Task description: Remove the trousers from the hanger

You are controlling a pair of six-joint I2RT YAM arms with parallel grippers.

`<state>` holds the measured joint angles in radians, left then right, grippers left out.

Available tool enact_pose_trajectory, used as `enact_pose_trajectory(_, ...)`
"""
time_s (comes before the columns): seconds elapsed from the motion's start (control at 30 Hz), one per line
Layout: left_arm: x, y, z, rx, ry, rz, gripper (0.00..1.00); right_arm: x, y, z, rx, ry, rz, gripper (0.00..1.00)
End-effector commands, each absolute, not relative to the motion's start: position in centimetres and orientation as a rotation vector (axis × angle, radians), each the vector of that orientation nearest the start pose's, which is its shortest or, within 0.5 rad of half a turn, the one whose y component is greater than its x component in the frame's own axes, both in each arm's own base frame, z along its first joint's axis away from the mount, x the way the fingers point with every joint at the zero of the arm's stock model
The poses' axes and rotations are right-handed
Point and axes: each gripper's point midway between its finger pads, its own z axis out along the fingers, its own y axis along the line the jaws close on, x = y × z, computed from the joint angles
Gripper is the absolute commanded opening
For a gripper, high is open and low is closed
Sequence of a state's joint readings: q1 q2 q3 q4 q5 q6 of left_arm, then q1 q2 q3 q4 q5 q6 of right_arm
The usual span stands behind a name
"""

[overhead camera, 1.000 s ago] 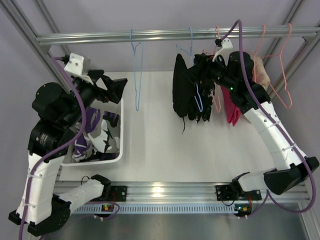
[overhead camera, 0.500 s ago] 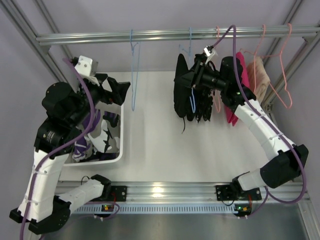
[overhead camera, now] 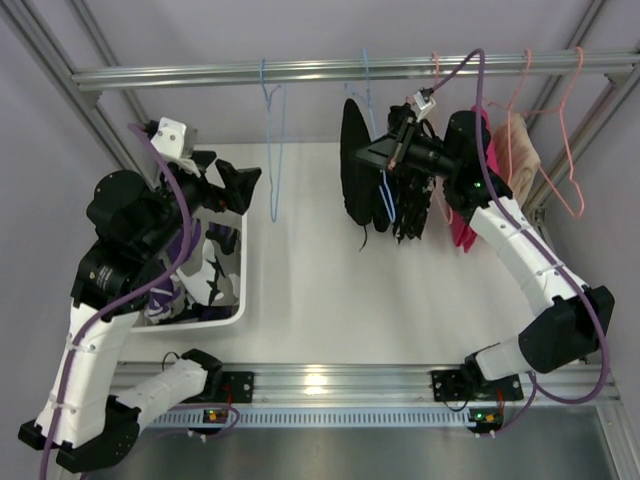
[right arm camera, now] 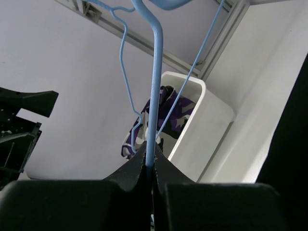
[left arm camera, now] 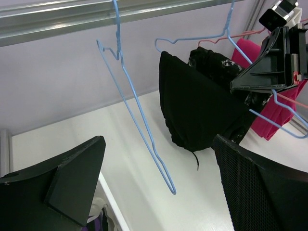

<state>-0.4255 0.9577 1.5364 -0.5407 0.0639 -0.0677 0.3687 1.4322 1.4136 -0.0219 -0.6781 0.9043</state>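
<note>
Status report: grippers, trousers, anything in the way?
Left gripper open, by the bin. Right gripper shut on blue hanger. Black trousers hang on it. Pink garment close behind.

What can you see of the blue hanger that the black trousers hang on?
The blue hanger is thin light-blue wire, bent into a hook and sloping shoulders. Its hook reaches up to the metal rail. The plain black trousers drape over it and hide much of it. The right gripper has its jaws shut on one strand of the wire.

It was a robotics lab cell: aluminium extrusion frame (overhead camera: 300,71) across the top, plain lilac walls (overhead camera: 200,30), white tabletop (overhead camera: 320,290) at centre.
</note>
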Motion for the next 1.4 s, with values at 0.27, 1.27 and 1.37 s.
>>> enact_pose_trajectory(0.27, 24.4, -16.0, 47.6, 0.519, 1.434, -0.542, 0.99, 28.0, 25.6, 52.7, -0.285, 1.392, 1.572, 0.00)
enact_pose_trajectory(1.27, 21.9, -32.1, 33.8, 0.805, 1.410, -0.474, 0.99, 22.0, 23.4, 54.9, -0.162, 1.350, 1.669, 0.00)
enact_pose_trajectory(1.37, 22.5, -32.8, 32.8, 0.781, 1.394, -0.470, 0.99, 21.1, 23.1, 56.2, -0.173, 1.325, 1.668, 0.00)
